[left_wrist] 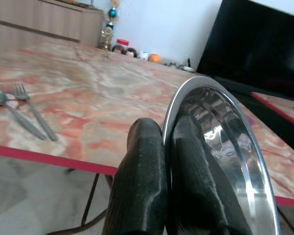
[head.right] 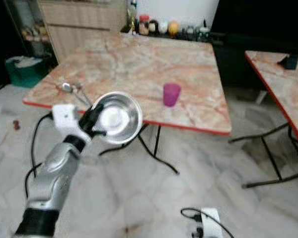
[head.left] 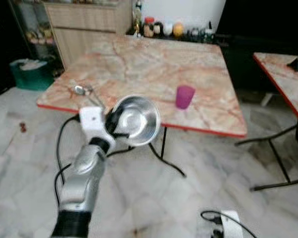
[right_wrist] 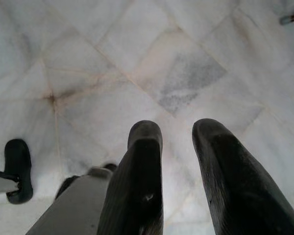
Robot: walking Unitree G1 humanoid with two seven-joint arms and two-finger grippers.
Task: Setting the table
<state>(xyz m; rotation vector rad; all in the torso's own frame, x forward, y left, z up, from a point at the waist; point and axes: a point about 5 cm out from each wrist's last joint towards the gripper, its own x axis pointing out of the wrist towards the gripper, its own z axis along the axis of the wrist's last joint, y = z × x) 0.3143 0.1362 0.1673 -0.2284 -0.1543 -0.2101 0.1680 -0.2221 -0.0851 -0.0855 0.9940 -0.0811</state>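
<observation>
Two eye views record the left gripper (head.left: 114, 124) pinching a steel bowl (head.left: 135, 120) by its rim, bowl tilted on edge, open face toward the camera, held just short of the near edge of the marble table (head.left: 149, 64). Beyond the gripper and to its left lie a spoon (head.left: 80, 89) and fork (head.left: 92, 94); a purple cup (head.left: 185, 96) stands beyond it to the right.

Left wrist view: both fingers (left_wrist: 142, 181) clamp the thin rim (left_wrist: 174, 112), one inside, one outside. Hold is narrow and on polished metal. Judged risk: the bowl pivots or slips from this edge grip, or its lower rim strikes the red table edge (left_wrist: 44, 159) if carried forward too low. Set down tilted, it may roll toward the cup.

Right wrist view: right gripper (right_wrist: 176, 161) hangs idle over the floor tiles (right_wrist: 137, 58), fingers parted, holding nothing.
</observation>
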